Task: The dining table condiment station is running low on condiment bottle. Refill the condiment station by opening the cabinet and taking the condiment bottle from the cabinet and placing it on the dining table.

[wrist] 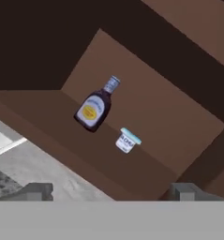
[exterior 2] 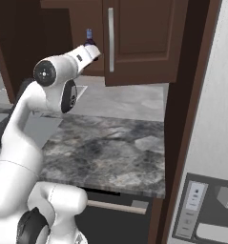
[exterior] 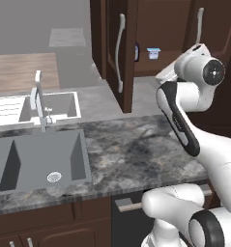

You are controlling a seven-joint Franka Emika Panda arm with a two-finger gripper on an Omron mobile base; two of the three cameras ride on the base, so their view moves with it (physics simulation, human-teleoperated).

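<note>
Condiment bottle (wrist: pixel 94 108) on the open cabinet (wrist: pixel 155 103) shelf — a small cup (wrist: pixel 127 140) at its 4 o'clock.
We see the gripper (wrist: pixel 108 191) spread wide, holding nothing — well short of the bottle.

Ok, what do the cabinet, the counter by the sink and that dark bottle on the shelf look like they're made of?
The cabinet looks like dark brown wood with a matte finish; its long handle reads as silvery metal. The counter appears to be polished stone, grey with marbled veining. The condiment bottle is dark purple and faintly glossy, so glass or plastic; the render leaves that open. Its label looks like paper.
</note>
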